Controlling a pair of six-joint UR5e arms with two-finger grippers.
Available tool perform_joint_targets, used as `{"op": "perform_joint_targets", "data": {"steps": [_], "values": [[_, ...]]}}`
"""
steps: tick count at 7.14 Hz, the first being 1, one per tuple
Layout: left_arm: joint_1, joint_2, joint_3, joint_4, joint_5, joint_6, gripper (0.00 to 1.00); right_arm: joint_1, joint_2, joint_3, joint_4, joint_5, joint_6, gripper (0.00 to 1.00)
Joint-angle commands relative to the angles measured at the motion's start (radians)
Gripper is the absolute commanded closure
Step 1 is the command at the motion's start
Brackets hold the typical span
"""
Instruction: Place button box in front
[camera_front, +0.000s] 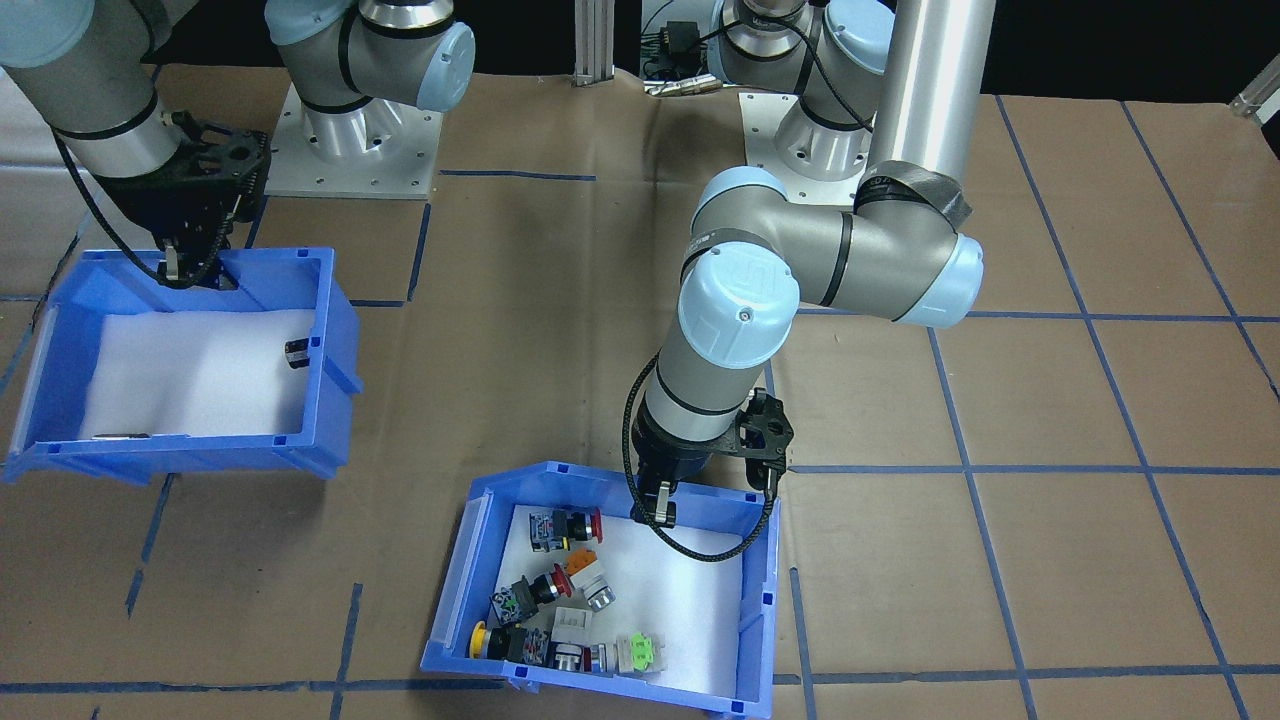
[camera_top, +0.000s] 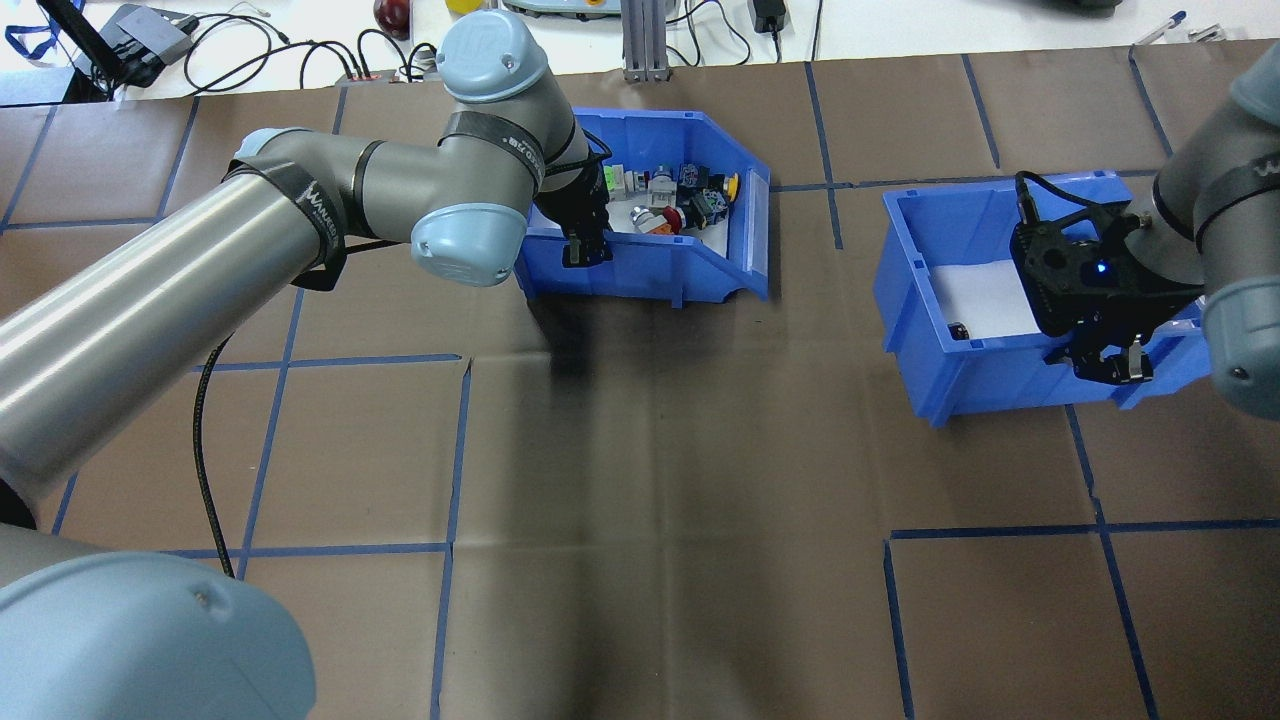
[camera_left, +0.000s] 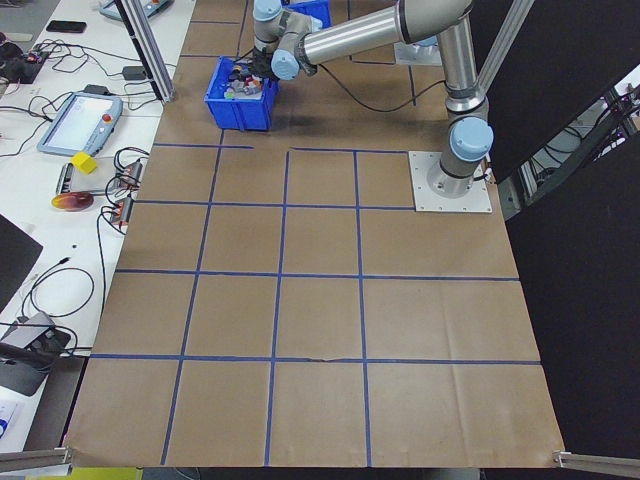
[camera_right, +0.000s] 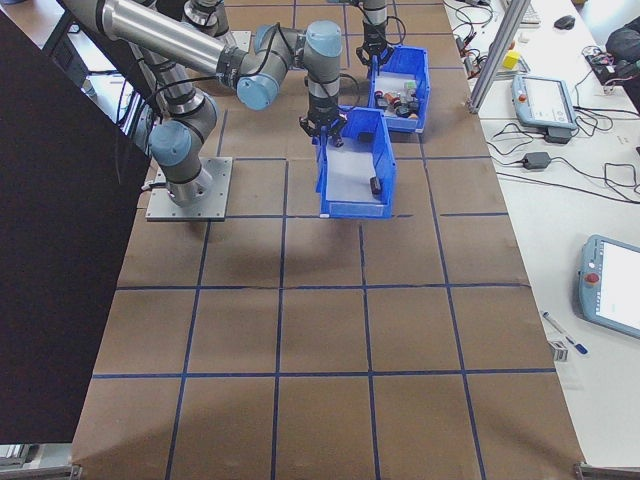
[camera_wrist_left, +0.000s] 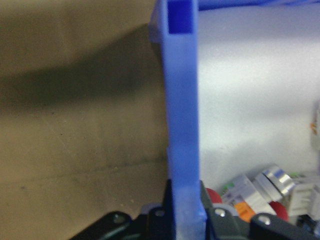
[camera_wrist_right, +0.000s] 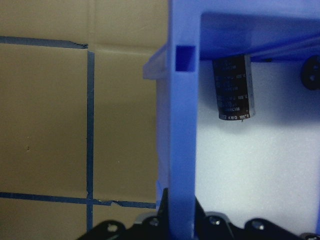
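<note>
The blue plastic open-front button box (camera_front: 610, 590), lined with white foam and carrying a cluster of small red, yellow, green and orange push-button switches (camera_front: 560, 600), is sitting on the brown paper-covered tabletop (camera_top: 650, 480) at the far side from the robot, close to the operators' edge. The left pincer (camera_front: 655, 508) is open around the box's rear wall, one finger inside and one outside, as the left wrist view shows the blue wall running straight down between the fingers.

Beside it and well apart, the second blue plastic bin (camera_top: 985, 330), holding white foam and only a few dark cylindrical parts (camera_wrist_right: 232, 87), is held up off the tabletop nearer the robot. The right pincer (camera_top: 1105, 362) is gripping that bin's rear wall.

Judging from this, only the second bin is held, and the button box appears already forward of the other. What seems left is lifting the left pincer away; the button box is already set down on the tabletop.
</note>
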Motion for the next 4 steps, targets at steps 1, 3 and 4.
{"op": "perform_joint_targets", "data": {"steps": [1,3,4], "values": [[0.001,0.016,0.016,-0.010,0.034,-0.014,0.01,0.003,-0.082,0.076,0.006,0.004,0.060,0.94],[0.007,0.066,0.049,-0.319,0.034,-0.014,0.01,0.010,-0.174,0.172,0.002,0.050,0.130,0.93],[0.031,0.107,0.059,-0.498,0.035,-0.014,0.01,0.018,-0.218,0.211,0.002,0.053,0.134,0.93]]}}
